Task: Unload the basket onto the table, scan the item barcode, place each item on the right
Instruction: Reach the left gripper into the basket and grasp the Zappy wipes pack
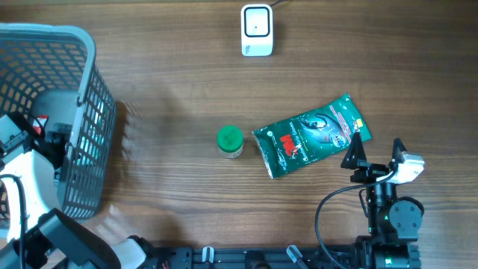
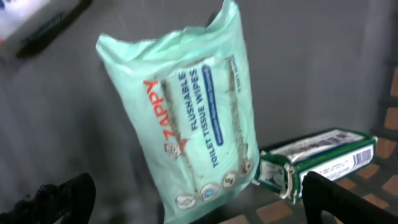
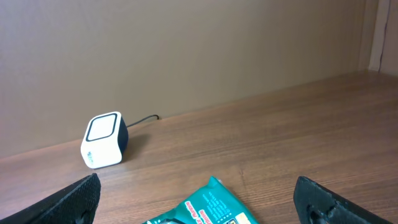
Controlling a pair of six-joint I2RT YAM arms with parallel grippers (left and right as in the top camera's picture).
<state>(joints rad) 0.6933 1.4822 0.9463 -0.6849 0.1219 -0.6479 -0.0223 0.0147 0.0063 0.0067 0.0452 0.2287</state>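
The white barcode scanner (image 1: 257, 30) stands at the table's far edge and also shows in the right wrist view (image 3: 102, 140). A dark green pouch (image 1: 314, 134) lies flat mid-table. My right gripper (image 1: 376, 152) sits just right of it, open and empty; in its wrist view (image 3: 202, 205) the pouch's corner (image 3: 211, 202) lies between and ahead of the fingertips. My left gripper (image 2: 202, 208) is open inside the basket, with a mint-green pack of flushable wipes (image 2: 186, 112) lying just below it, untouched. A green box (image 2: 323, 155) lies to the right of the pack.
The grey mesh basket (image 1: 89, 112) fills the left side of the table, with the left arm (image 1: 26, 161) reaching into it. A small jar with a green cap (image 1: 230, 140) stands just left of the pouch. The scanner's cable runs off the far edge.
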